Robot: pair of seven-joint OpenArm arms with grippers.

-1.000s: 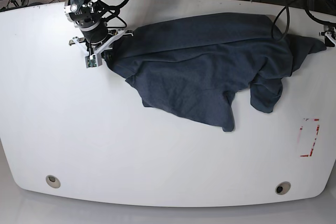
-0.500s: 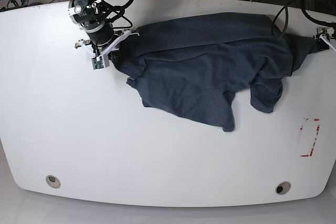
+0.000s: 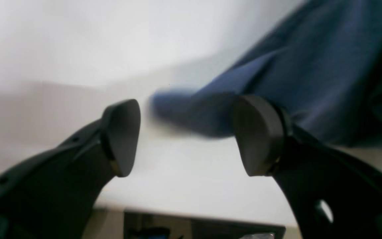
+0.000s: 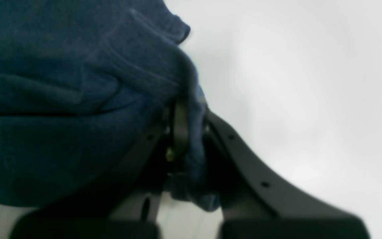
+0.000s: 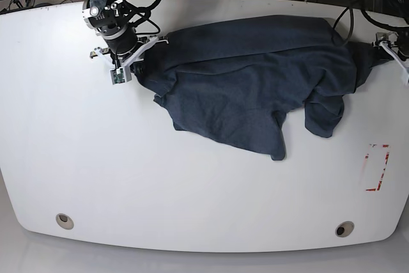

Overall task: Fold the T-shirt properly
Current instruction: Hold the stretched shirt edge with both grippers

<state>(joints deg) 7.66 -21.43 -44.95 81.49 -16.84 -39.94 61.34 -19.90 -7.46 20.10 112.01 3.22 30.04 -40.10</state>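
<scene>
Right claw pinching the T-shirt's edge, left claw spread at the far end

The right claw has its jaws pressed together on a bunched fold of the T-shirt, up at about ten o'clock on the white tabletop; cloth wraps over the fingers there. The left claw stands spread wide at about two o'clock, nothing between its pads, with a blurred corner of the shirt lying just beyond them. The dark blue shirt sprawls rumpled across the upper middle of the tabletop between both arms, one tongue of fabric trailing toward five o'clock. A red-marked rectangle sits near the right edge, well apart from the cloth
</scene>
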